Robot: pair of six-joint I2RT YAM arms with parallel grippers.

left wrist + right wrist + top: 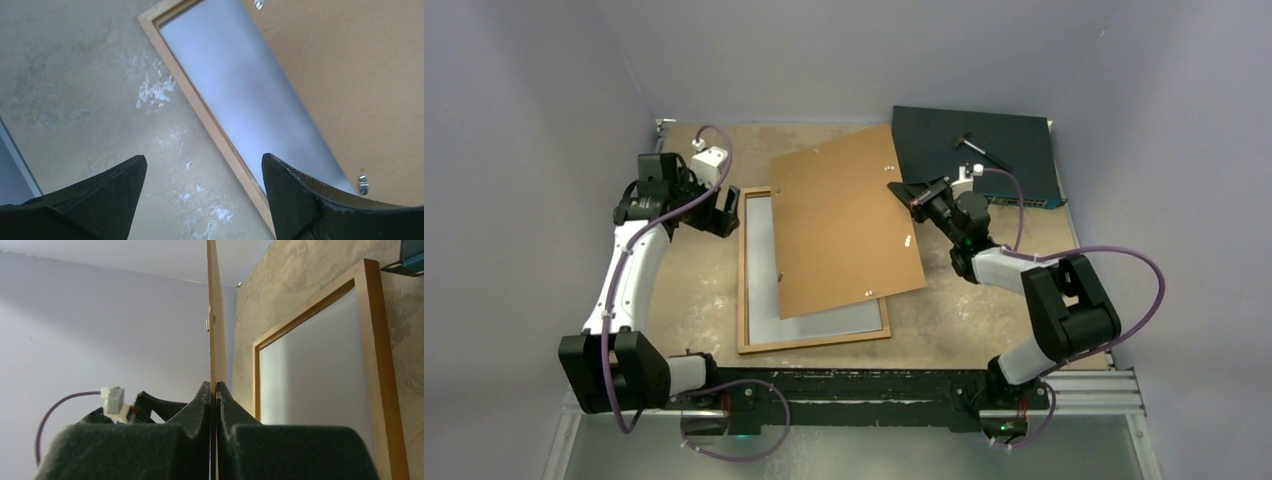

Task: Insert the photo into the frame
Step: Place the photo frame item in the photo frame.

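Brown hardboard: the backing board (pixel 844 220) is tilted over the right half of the frame (pixel 744 280). Its right edge is clenched between the fingers (pixel 200 410) of the right gripper (pixel 902 190). Whether its near edge touches the frame cannot be told.

The frame lies flat on the desk (pixel 694 290), left of centre. A pale grey-white sheet fills its opening where visible. I judge this to be the photo (pixel 761 250), face down; no printed side shows.

The left gripper (pixel 722 212) hangs by the frame's far left corner, fingers spread and empty.

Assessment: insertion appears done. Outstanding: lowering the board and seating it squarely.
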